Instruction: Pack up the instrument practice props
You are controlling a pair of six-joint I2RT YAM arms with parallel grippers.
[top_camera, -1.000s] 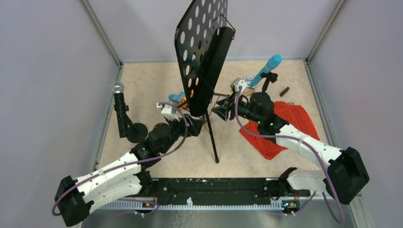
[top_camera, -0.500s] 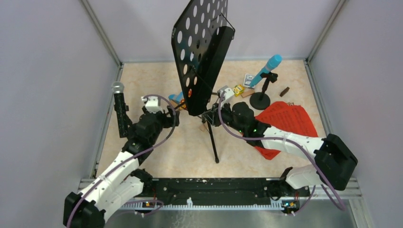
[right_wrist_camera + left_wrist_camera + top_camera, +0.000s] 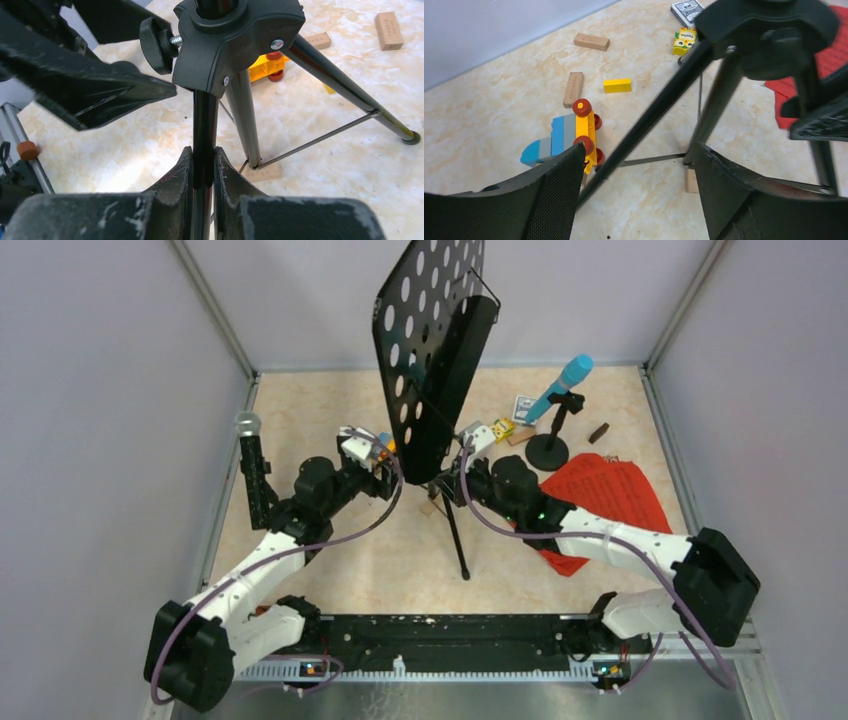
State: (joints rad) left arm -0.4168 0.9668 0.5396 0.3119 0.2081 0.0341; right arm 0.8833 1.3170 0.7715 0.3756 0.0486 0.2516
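The black hole-punched music desk [image 3: 430, 340] stands mid-table on its tripod legs [image 3: 456, 535]. My right gripper [image 3: 447, 486] is shut on a black leg tube [image 3: 203, 125] just under the tripod hub [image 3: 235, 35]. My left gripper [image 3: 388, 476] is open, its fingers either side of a slanting tripod leg [image 3: 649, 120]. The red cloth lies to the right. The blue microphone [image 3: 566, 380] sits in its round-based holder [image 3: 547, 452]. The black silver-headed microphone [image 3: 248, 426] stands in a holder [image 3: 262, 490] at the left.
A colourful toy vehicle [image 3: 566, 140] lies by my left finger. Wooden blocks [image 3: 574, 89], a yellow block [image 3: 617, 85], a small yellow toy [image 3: 684, 40] and a card box [image 3: 686, 10] lie behind the stand. The enclosure walls stand close on three sides.
My left gripper has moved slightly forward, staying near the tripod. The music desk has tipped slightly right. My right gripper has clamped on the stand.
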